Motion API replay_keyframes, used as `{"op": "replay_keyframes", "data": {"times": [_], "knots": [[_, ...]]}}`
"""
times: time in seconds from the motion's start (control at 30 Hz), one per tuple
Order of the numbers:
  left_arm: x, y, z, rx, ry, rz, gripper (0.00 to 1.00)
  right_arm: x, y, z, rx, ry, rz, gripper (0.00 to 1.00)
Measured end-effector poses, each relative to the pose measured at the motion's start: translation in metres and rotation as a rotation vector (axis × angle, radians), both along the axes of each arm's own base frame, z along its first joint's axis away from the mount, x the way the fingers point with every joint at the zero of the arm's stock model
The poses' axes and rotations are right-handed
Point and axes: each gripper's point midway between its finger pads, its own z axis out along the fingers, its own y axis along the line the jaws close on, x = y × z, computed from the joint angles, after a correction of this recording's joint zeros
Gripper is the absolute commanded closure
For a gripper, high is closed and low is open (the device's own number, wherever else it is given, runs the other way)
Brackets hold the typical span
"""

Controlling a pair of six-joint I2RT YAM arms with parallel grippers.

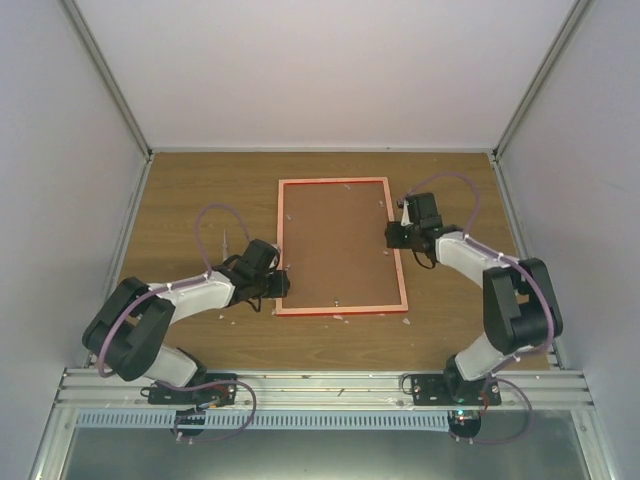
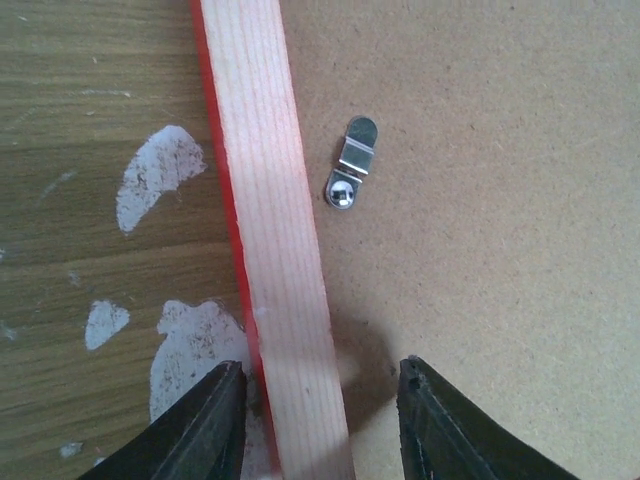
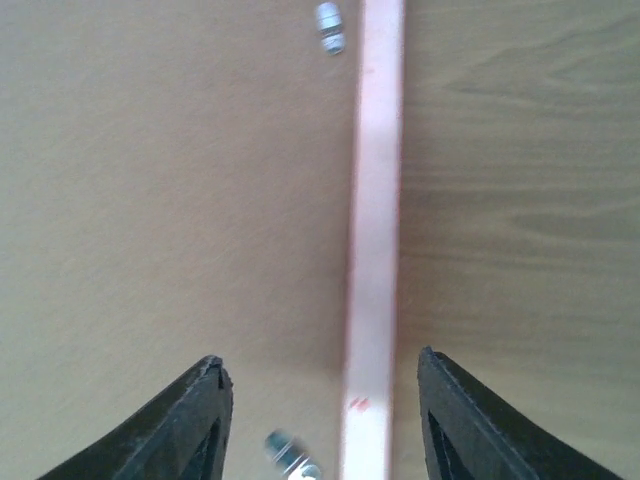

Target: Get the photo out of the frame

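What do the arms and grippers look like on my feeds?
The left arm and right arm have white shells and black joints, each trailed by a thin purple cable. The left gripper and right gripper have black, tapered fingers. No markings show.

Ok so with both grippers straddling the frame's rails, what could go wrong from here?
The frame lies back-up, so the photo is hidden; lifting it now might drop or scuff the print. A metal clip sits on the backing board beside the left rail that the open left gripper straddles; if it is latched, prying could bend the board. The right gripper is open astride the thin right rail; an off-centre pinch could skid the frame.
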Motion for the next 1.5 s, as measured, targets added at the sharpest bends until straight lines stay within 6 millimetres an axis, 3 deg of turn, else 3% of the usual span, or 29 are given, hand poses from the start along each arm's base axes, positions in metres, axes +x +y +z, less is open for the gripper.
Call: {"op": "replay_keyframes", "data": {"times": [0.17, 0.37, 0.5, 0.63, 0.77, 0.9, 1.17, 1.3, 1.5], "knots": [[0.006, 0.002, -0.002, 0.030, -0.011, 0.008, 0.66, -0.038, 0.036, 0.009, 0.012, -0.024, 0.128, 0.37], [0.013, 0.004, -0.002, 0.054, -0.028, 0.019, 0.85, -0.089, 0.081, 0.010, 0.001, -0.041, 0.303, 0.33], [0.019, 0.009, 0.001, 0.082, -0.048, 0.049, 0.96, -0.118, 0.103, 0.026, -0.004, -0.105, 0.397, 0.26], [0.019, 0.010, 0.002, 0.100, -0.047, 0.045, 1.00, -0.141, 0.126, 0.046, -0.019, -0.189, 0.490, 0.18], [0.021, 0.013, 0.006, 0.130, -0.046, 0.045, 1.00, -0.164, 0.148, 0.052, -0.058, -0.237, 0.579, 0.14], [0.025, 0.015, 0.010, 0.156, -0.051, 0.043, 1.00, -0.187, 0.165, 0.043, -0.134, -0.254, 0.659, 0.10], [0.031, 0.015, 0.015, 0.176, -0.056, 0.033, 1.00, -0.228, 0.186, -0.005, -0.405, -0.240, 0.808, 0.03], [0.033, 0.014, 0.020, 0.182, -0.061, 0.028, 1.00, -0.231, 0.189, -0.015, -0.525, -0.265, 0.813, 0.03], [0.035, 0.016, 0.023, 0.186, -0.063, 0.024, 1.00, -0.215, 0.180, -0.023, -0.696, -0.313, 0.729, 0.04]]}}
